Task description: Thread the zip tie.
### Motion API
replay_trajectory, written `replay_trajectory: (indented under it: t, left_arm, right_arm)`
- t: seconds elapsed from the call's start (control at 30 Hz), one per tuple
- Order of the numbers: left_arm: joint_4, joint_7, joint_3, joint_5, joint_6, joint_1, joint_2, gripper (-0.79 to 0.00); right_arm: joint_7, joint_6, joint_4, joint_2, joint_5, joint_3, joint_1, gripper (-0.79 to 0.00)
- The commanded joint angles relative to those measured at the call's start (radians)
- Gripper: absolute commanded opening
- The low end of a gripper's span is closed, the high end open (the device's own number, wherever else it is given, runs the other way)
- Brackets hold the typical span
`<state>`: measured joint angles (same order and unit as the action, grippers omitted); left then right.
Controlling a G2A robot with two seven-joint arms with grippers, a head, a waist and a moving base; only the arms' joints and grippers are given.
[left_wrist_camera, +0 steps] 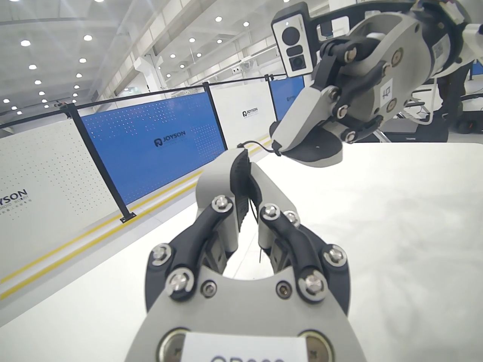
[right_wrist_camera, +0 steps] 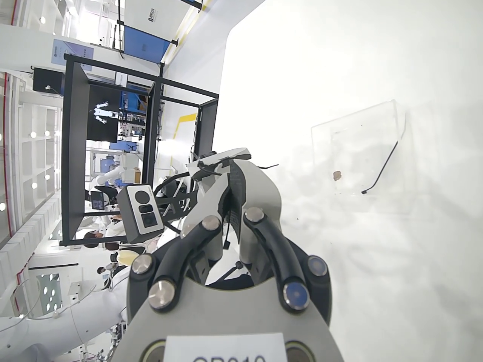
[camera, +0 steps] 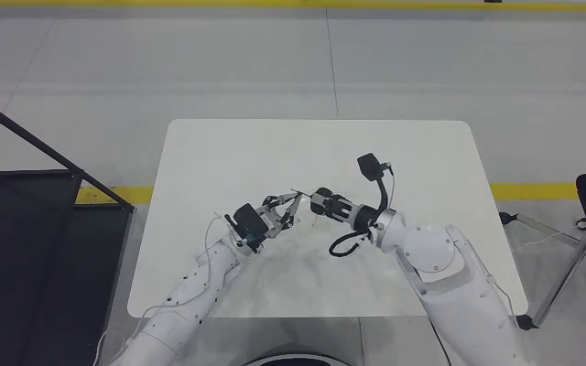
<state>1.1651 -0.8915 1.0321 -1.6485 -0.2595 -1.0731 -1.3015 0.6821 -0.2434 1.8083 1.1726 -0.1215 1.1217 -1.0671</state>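
The left gripper is shut tight on the zip tie. If it lets the thin black strip slide, the end could twist away and miss the little hole. The strip is bendy. A push that is too hard could make it buckle in the short gap between the two grippers and not go in. The right gripper is shut too, pinching the tie right at its tip. If it squeezes over the hole, or turns even a little, the end may have no way through. If both let go, the tie would likely drop to the tabletop and need picking up. Whether the end is in the hole yet is too small to tell.

The tie is held up off the tabletop, near its middle and well away from all four edges. On the left, it is squeezed inside the left gripper, with a loose tail hanging down behind. It comes out past that gripper's tip, bows across the small gap, and meets the right gripper's tip. The two grippers are tip to tip, very near each other.
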Motion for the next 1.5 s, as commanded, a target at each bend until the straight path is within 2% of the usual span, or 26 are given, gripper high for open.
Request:
replay_trajectory:
  t: [0.0, 0.4, 0.43, 0.47, 0.57, 0.77, 0.93, 1.47]
  left_arm:
    - [-0.002, 0.001, -0.002, -0.005, 0.003, 0.001, 0.000, -0.785]
    - [-0.008, -0.007, -0.005, 0.009, -0.018, 0.004, -0.002, -0.785]
    - [-0.007, -0.011, 0.000, 0.033, -0.027, 0.004, -0.003, -0.785]
    - [-0.005, -0.013, 0.009, 0.067, -0.030, 0.002, -0.004, -0.785]
    - [0.009, -0.010, 0.022, 0.160, -0.104, 0.000, -0.006, -0.785]
    - [0.040, 0.019, 0.045, 0.254, -0.175, -0.010, -0.006, -0.785]
    - [0.061, 0.094, 0.064, 0.390, -0.342, -0.010, -0.003, -0.785]
    - [0.061, 0.094, 0.064, 0.390, -0.342, -0.010, -0.003, -0.785]
  right_arm:
    - [-0.001, 0.006, 0.000, 0.000, 0.002, 0.002, -0.003, -0.785]
    - [0.001, 0.015, 0.000, 0.000, 0.004, 0.008, -0.006, -0.779]
    - [0.002, 0.014, -0.002, 0.000, 0.008, 0.010, -0.005, -0.545]
    - [0.003, 0.014, -0.003, 0.000, 0.012, 0.013, -0.004, -0.372]
    - [0.005, 0.018, -0.006, -0.001, 0.026, 0.026, -0.007, 0.000]
    - [0.006, 0.051, -0.003, -0.005, 0.059, 0.065, -0.029, 0.000]
    - [0.003, 0.041, -0.005, -0.009, 0.061, 0.090, -0.041, 0.000]
    - [0.003, 0.041, -0.005, -0.009, 0.061, 0.090, -0.041, 0.000]
